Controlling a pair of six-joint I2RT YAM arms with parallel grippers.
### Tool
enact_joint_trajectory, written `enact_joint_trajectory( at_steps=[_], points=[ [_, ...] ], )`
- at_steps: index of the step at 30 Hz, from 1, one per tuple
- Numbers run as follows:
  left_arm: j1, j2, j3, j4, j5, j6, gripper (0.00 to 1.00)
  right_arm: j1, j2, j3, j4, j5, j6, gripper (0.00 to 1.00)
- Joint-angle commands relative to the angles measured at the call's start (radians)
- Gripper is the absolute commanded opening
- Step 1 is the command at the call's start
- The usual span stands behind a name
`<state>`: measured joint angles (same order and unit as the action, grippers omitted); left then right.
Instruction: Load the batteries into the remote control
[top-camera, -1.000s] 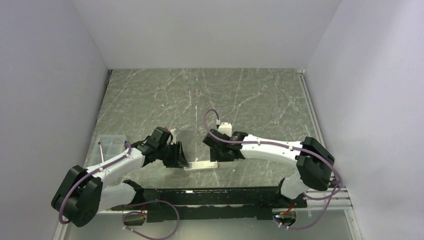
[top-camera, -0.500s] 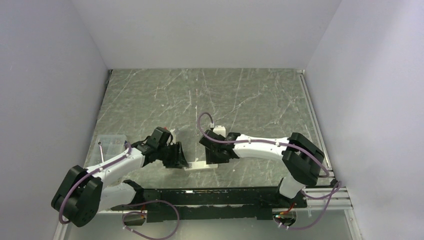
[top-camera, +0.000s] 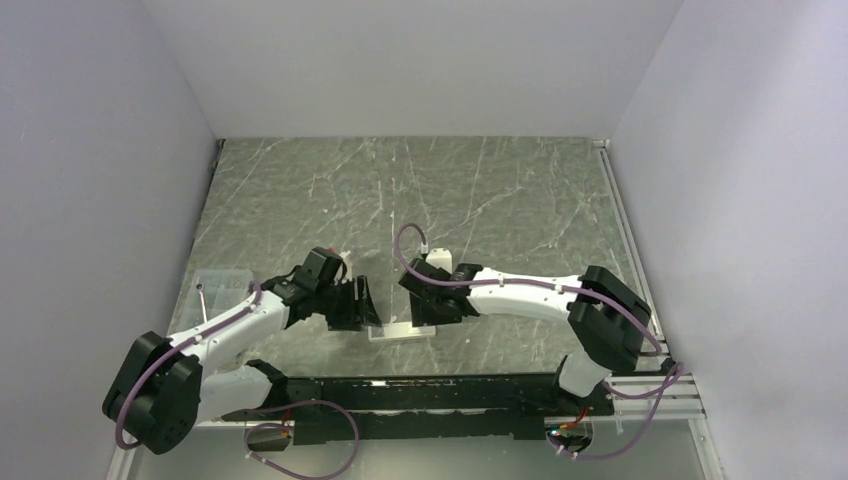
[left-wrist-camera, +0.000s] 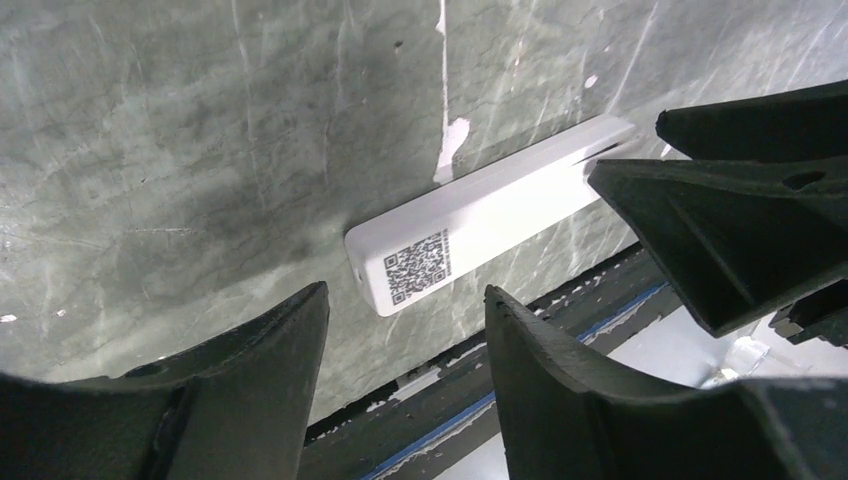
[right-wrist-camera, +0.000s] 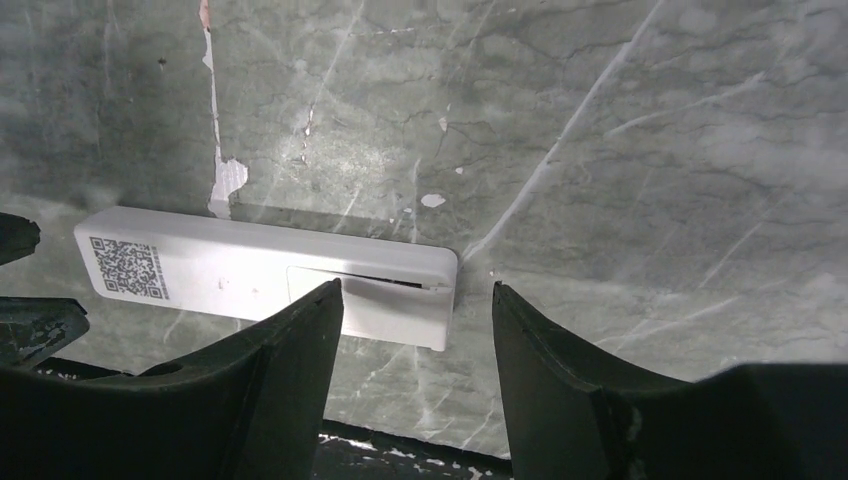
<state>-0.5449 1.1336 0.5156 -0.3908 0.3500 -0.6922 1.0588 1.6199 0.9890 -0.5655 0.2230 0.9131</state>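
Note:
The white remote control (top-camera: 401, 331) lies back-up on the marble near the table's front edge, its QR sticker (left-wrist-camera: 418, 266) toward the left end. Its back cover (right-wrist-camera: 395, 303) sits slightly raised at the right end. My left gripper (left-wrist-camera: 405, 300) is open and hovers just off the remote's left end (top-camera: 368, 305). My right gripper (right-wrist-camera: 418, 295) is open and empty, its jaws standing over the cover end (top-camera: 432, 312). The right gripper's fingers (left-wrist-camera: 740, 220) also show in the left wrist view. No batteries are in view.
A clear plastic box (top-camera: 215, 291) stands at the left edge of the table. The black arm mounting rail (top-camera: 430, 395) runs along the near edge just below the remote. White walls enclose three sides.
The right arm drew in toward the remote and lowered over its right end. The left gripper lifted back slightly from the remote's left end and opened.

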Motion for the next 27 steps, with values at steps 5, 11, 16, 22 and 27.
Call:
enact_joint_trajectory(
  at_steps=[5,11,16,22,27],
  points=[
    [-0.005,-0.048,0.100,-0.082,-0.050,0.021,0.72,-0.009,-0.125,0.045,-0.018,0.113,-0.074,0.62],
    [-0.005,-0.075,0.191,-0.179,-0.097,0.051,0.77,-0.013,-0.214,0.031,0.004,0.170,-0.140,0.68],
    [-0.004,-0.096,0.275,-0.267,-0.165,0.080,0.82,-0.018,-0.303,0.001,0.033,0.224,-0.208,0.73],
    [-0.004,-0.110,0.351,-0.336,-0.216,0.103,0.87,-0.037,-0.399,-0.036,0.059,0.218,-0.254,0.77],
    [-0.004,-0.125,0.413,-0.382,-0.249,0.122,0.96,-0.041,-0.489,-0.069,0.097,0.212,-0.292,0.77]
  ],
)
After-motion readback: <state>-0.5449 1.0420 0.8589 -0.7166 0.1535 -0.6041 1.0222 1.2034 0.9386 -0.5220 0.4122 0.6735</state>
